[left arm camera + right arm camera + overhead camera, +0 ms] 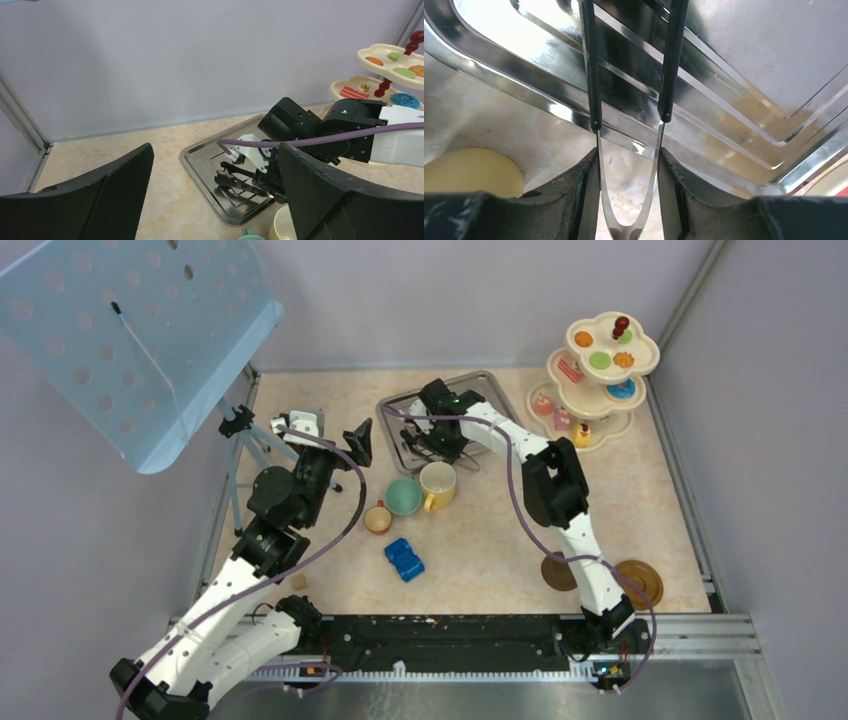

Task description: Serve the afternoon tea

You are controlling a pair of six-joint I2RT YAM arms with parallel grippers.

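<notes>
Right wrist view: how far is the right gripper [626, 160] seen to be opened?

It is drawn in partway. Its two fingers [584, 200] are pressed against the outer sides of the steel legs of a pair of black-handled tongs [592, 75], just above the spring bend, so the tongs are gripped between them.

Where are the tongs pointed?

The black-sleeved legs are stretched out over the steel tray [724, 60]; whether they are raised off it cannot be told. The yellow-and-cream mug [469, 172] is caught at the lower left.

And the left gripper [216, 150]?

In the left wrist view its jaws are spread wide and nothing is held or touched. It is hung above the worktop [480, 530], just left of the tray.

Where is the tea found in the top external view?

The cream three-tier stand [645, 348] is set in the far right corner of the worktop, with toy cakes and macarons [600, 360] spread over its tiers. The tray is placed at the middle of the far edge, and the mug, the teal cup [403, 497] and the small brown cup [377, 519] are lined up just before its near left corner. Two round brown coasters [641, 583] are laid by the near edge on the right, one partly hidden by the right arm. A blue toy car [404, 560] is left between the cups and the near edge.
</notes>
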